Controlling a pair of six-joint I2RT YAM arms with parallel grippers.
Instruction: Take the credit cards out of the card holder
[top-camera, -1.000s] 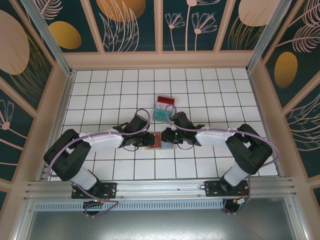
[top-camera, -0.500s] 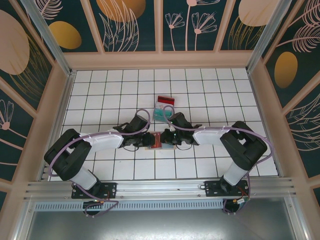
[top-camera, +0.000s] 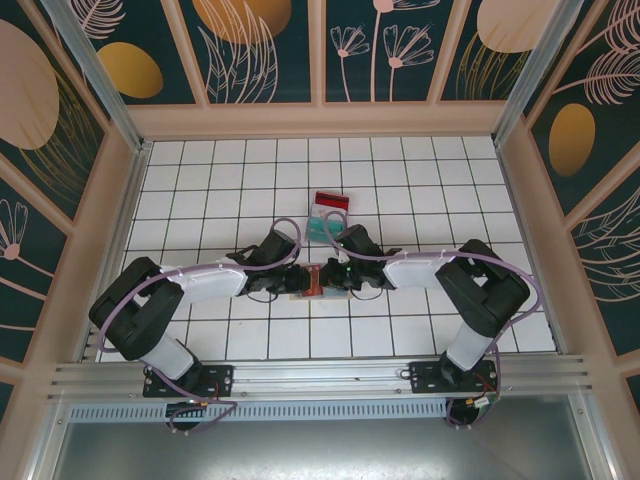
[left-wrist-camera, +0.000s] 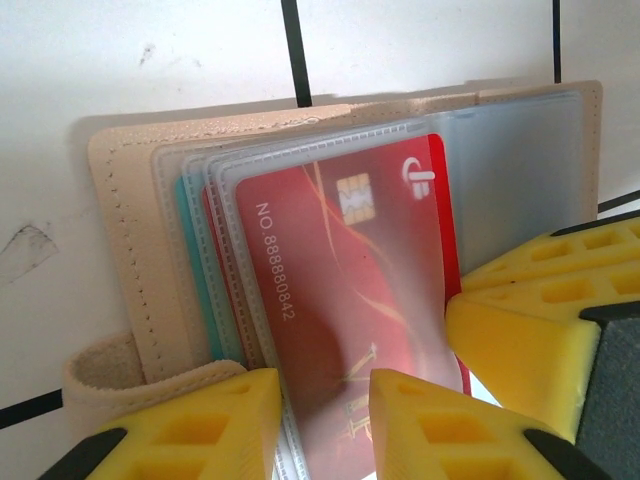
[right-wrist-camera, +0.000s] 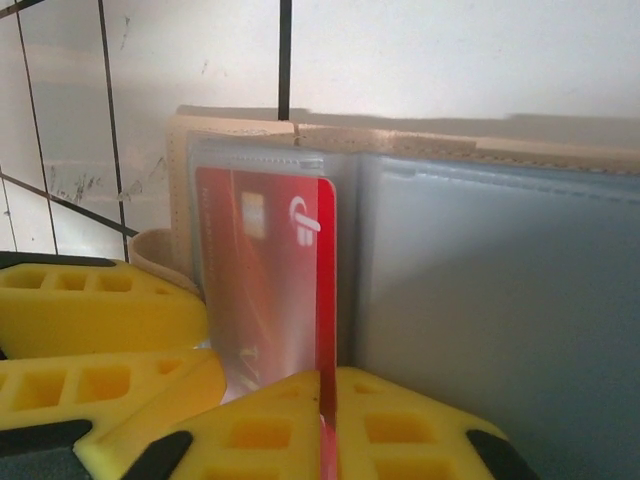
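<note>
The tan card holder (top-camera: 309, 284) lies open on the white tiles between my two grippers. In the left wrist view its clear sleeves fan out from the tan cover (left-wrist-camera: 120, 230), with a red credit card (left-wrist-camera: 340, 270) in the top sleeve and a teal edge (left-wrist-camera: 190, 260) further down. My left gripper (left-wrist-camera: 325, 382) is part open over that sleeve stack at its near edge. In the right wrist view the red credit card (right-wrist-camera: 327, 290) shows its face in its clear sleeve beside the holder's grey panel (right-wrist-camera: 500, 290), and my right gripper (right-wrist-camera: 328, 378) is shut on the card's edge.
Two loose cards lie on the tiles just beyond the grippers, a red one (top-camera: 331, 199) and a teal one (top-camera: 321, 228). Patterned walls enclose the tiled floor (top-camera: 460, 200) on three sides. The arm bases stand at the near rail.
My right gripper has shifted slightly left toward the holder and its jaws have closed onto the red card's edge. The left gripper and the holder have stayed put.
</note>
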